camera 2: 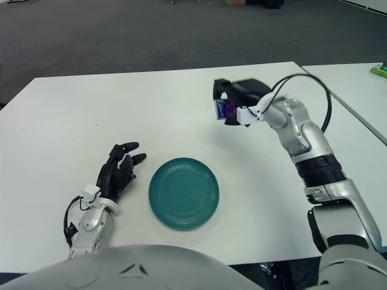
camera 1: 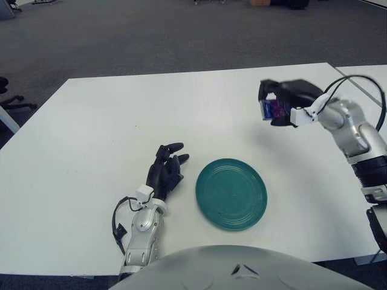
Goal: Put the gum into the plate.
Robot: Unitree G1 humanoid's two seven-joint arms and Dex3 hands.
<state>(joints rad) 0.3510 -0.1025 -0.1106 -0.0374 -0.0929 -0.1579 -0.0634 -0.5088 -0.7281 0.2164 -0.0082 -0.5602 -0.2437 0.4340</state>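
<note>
A round teal plate [camera 1: 231,193] lies on the white table [camera 1: 91,133] near the front edge. My right hand [camera 1: 279,103] is raised above the table, behind and to the right of the plate, with its black fingers closed on a small blue and purple gum pack [camera 1: 270,109]; the pack also shows in the right eye view [camera 2: 225,108]. My left hand [camera 1: 165,170] shows just left of the plate, fingers spread and empty, pointing away from me.
A second white table [camera 2: 357,90] adjoins on the right, with a small green thing [camera 2: 380,70] at its far edge. Dark carpet lies beyond the table. A black chair base [camera 1: 12,99] stands at the far left.
</note>
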